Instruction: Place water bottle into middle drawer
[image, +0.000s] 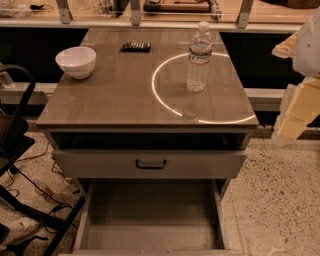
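Observation:
The water bottle (199, 57) stands upright on the right half of the cabinet top (120, 95), clear and ribbed, with a white cap and a white-red label band. The middle drawer (150, 212) is pulled out below, and its bare floor is empty. My gripper (296, 107) shows as pale cream and white parts at the right edge, beside the cabinet and well right of the bottle. It holds nothing that I can see.
A white bowl (76, 61) sits at the top's back left. A small dark flat object (135, 46) lies at the back. The grey drawer front with a dark handle (150, 164) is above the open drawer. Black chair legs and cables (25, 200) are on the left.

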